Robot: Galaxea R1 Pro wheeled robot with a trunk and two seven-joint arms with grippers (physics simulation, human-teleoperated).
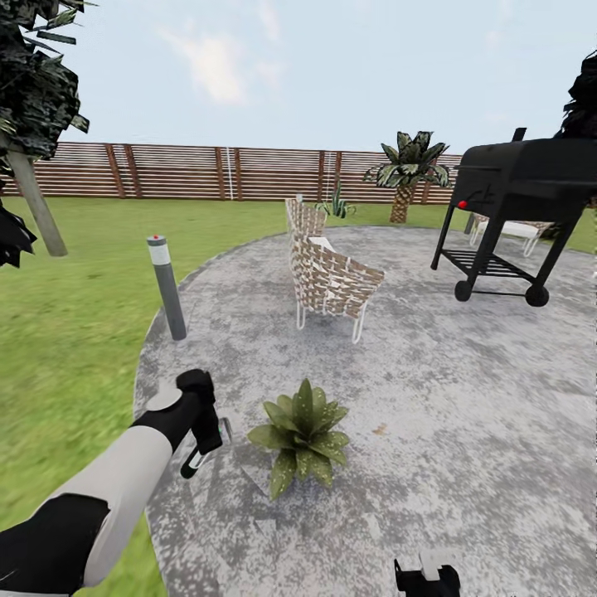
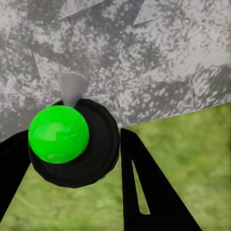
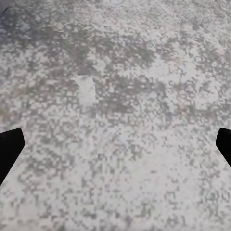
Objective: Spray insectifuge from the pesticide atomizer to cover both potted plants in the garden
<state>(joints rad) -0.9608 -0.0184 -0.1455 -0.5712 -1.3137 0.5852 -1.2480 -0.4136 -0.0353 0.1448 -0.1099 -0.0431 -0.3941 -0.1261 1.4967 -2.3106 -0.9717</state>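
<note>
My left gripper (image 1: 203, 427) hangs over the left rim of the grey paved patio (image 1: 431, 390), shut on the pesticide atomizer (image 1: 197, 458), a slim dark bottle with a white band. In the left wrist view the atomizer (image 2: 58, 134) shows end-on as a bright green cap on a dark round body between the black fingers (image 2: 144, 187). One potted plant (image 1: 303, 435), a low rosette of speckled leaves, sits just right of that gripper; its pot is hidden under the leaves. The other potted plant is out of view. My right gripper (image 1: 427, 575) is low in front of me, open over bare paving (image 3: 115, 147).
A grey bollard lamp (image 1: 168, 286) stands at the patio's left edge. A woven chair (image 1: 332, 278) sits mid-patio and a black wheeled grill (image 1: 518, 203) at the right. Lawn (image 1: 75, 332) spreads left, with a wooden slat fence (image 1: 207, 172) and a palm (image 1: 406, 170) behind.
</note>
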